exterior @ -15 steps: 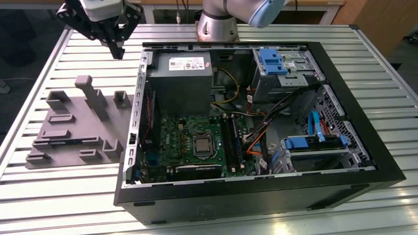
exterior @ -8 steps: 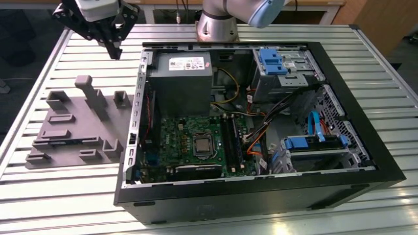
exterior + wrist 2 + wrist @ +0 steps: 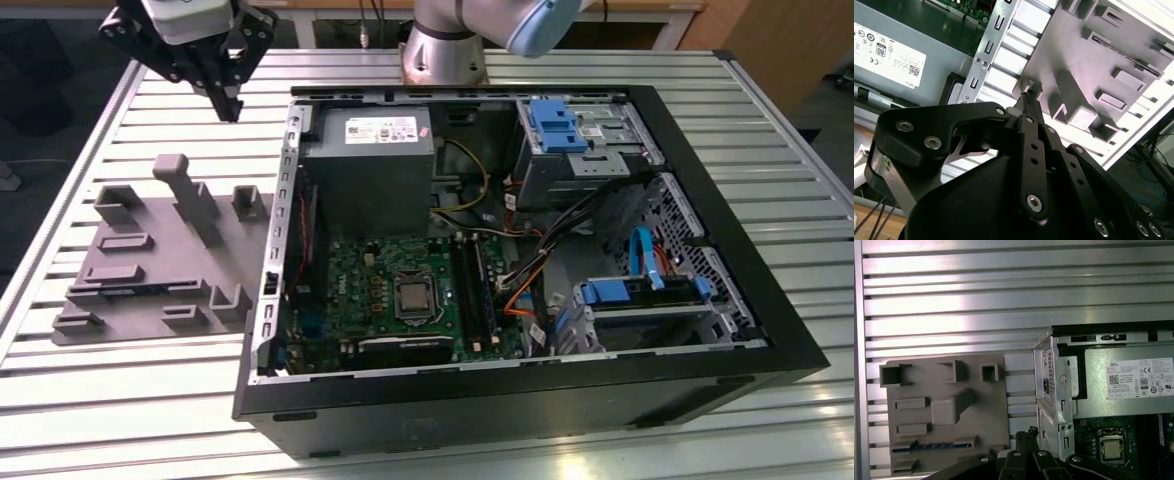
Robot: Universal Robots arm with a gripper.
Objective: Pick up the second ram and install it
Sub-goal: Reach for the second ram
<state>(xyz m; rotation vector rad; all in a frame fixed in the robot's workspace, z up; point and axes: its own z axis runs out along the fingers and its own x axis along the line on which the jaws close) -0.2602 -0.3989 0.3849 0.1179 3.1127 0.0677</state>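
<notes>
Above the bench [image 3: 160, 400] by the grey fixture [image 3: 147, 260], our tool [image 3: 230, 108] hangs closed and empty; the second ram [image 3: 934, 446] sits slotted there, unpicked; we judge grasping needs the tool opened.

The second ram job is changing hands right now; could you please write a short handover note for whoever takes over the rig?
Gripper: shut and empty, hovering above the table near the grey holder, outside the computer case.
Second ram: lying in a slot of the grey holder, untouched.
Done: nothing of this step shows yet.
Left: the ram is not picked up and not seated on the motherboard.
</notes>
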